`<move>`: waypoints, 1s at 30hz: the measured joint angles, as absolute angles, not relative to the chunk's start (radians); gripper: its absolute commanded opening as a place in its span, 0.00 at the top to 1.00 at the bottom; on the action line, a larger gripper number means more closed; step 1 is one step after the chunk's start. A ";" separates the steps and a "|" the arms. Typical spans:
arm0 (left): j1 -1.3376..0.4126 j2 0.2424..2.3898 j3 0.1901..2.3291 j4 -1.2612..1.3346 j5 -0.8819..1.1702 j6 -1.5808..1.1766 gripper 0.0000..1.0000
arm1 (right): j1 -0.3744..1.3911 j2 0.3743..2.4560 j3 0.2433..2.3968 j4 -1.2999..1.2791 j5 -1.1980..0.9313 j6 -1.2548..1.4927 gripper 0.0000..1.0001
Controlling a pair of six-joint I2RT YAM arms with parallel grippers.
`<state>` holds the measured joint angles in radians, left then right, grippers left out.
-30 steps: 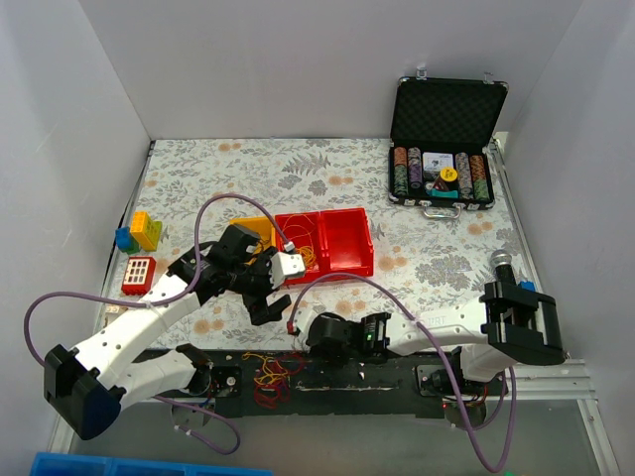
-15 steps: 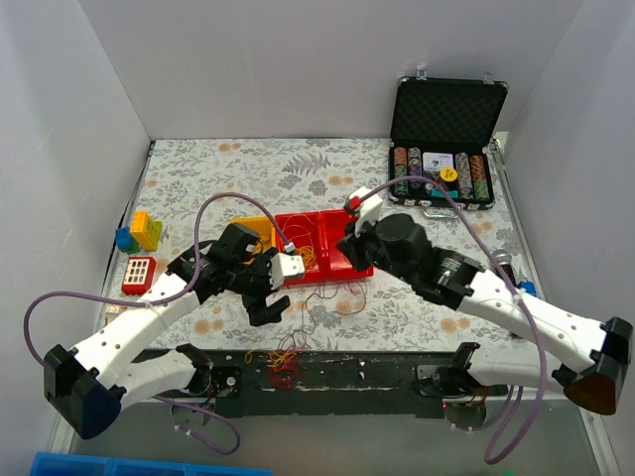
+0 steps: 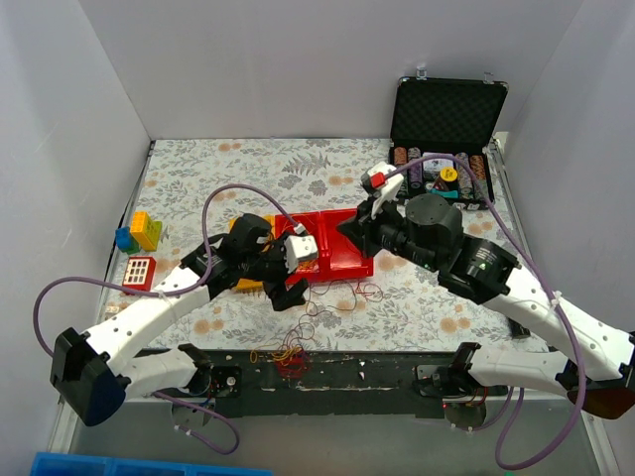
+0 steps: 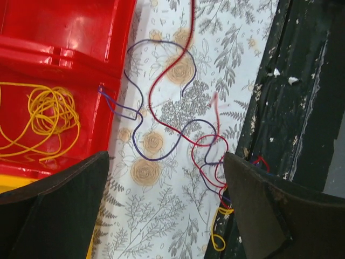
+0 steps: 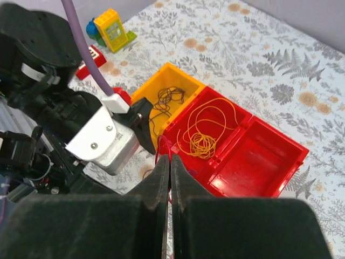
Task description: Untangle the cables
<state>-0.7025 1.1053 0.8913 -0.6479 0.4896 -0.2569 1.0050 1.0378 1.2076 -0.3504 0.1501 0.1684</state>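
A tangle of thin red, yellow and orange cables (image 3: 288, 357) lies on the black rail at the table's near edge. A red cable (image 4: 152, 102) and a purple cable (image 4: 153, 159) trail from it across the flowered table. My right gripper (image 5: 170, 162) is shut on a loop of the red cable (image 5: 164, 147) and hovers over the red bins (image 3: 347, 226). My left gripper (image 4: 167, 216) is open and empty, low over the loose strands (image 3: 281, 290). Yellow cable (image 5: 202, 137) lies coiled in the left red bin. Black cables (image 5: 170, 97) lie in the yellow bin.
The right red bin (image 5: 259, 162) holds nothing. An open black case of poker chips (image 3: 444, 169) stands at the back right. Duplo blocks (image 3: 139, 233) and a red block (image 3: 139, 270) sit at the left. A blue crate (image 3: 99, 464) is below the table edge.
My right arm swung up from the near edge to above the red bins, drawing red and purple strands out of the tangle onto the table. My left arm moved a little right.
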 measured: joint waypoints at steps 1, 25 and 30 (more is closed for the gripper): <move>-0.702 1.106 0.891 -0.625 0.492 -0.268 0.11 | 1.005 1.040 1.227 -0.365 0.151 0.168 0.99; -0.908 1.200 0.706 -0.481 0.366 -0.233 0.18 | 1.005 1.155 1.645 -0.473 0.376 0.017 0.99; -0.908 1.129 0.714 -0.535 0.353 -0.182 0.13 | 1.002 1.187 1.631 -0.453 0.440 -0.027 0.99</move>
<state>-0.9081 1.1294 0.7143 -0.5354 0.3534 -0.1818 1.0019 1.1870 1.6306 -0.4530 0.4397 -0.0273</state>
